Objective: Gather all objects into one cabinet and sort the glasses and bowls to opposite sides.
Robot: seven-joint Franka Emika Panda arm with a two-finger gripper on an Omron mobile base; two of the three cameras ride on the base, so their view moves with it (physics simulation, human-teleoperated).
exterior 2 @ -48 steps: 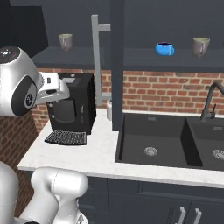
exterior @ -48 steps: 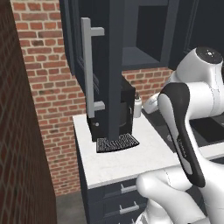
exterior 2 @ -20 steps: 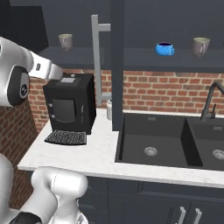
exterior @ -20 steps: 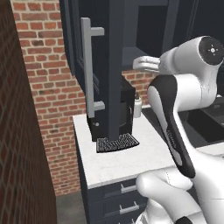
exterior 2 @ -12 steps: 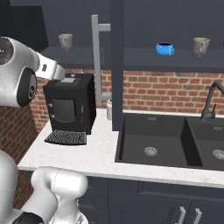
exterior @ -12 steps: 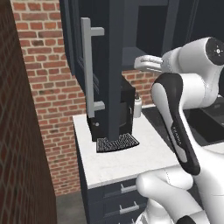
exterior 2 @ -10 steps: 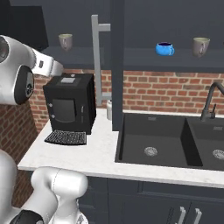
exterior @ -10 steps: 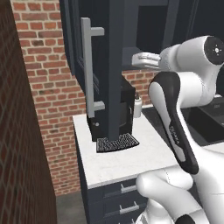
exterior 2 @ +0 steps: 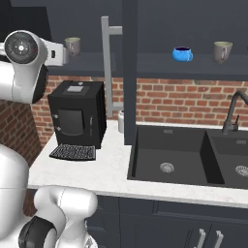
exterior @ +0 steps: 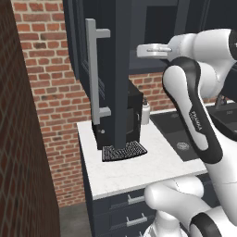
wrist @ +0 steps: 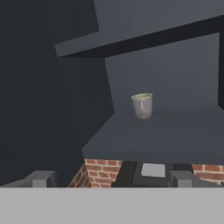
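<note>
A white-speckled bench (exterior 2: 111,167) runs under a red brick wall (exterior 2: 169,104), with a black coffee machine (exterior 2: 77,118) near its left end and a dark double sink (exterior 2: 193,157) to the right. Above, the dark cabinet's shelf (exterior 2: 160,65) carries one grey-beige mug (wrist: 142,105) near its left end, a blue cup (exterior 2: 182,54) mid-shelf and a second mug (exterior 2: 222,51) toward the right end. The pincer (wrist: 109,178) hangs wide and empty, short of the left mug. An open cabinet door (exterior: 113,69) hides most of the shelf in the left base view.

dark cabinet shelf (exterior 2: 160,64) carries two grey-beige mugs (exterior 2: 73,46) (exterior 2: 223,51), blue cup (exterior 2: 182,54) between them.
</note>
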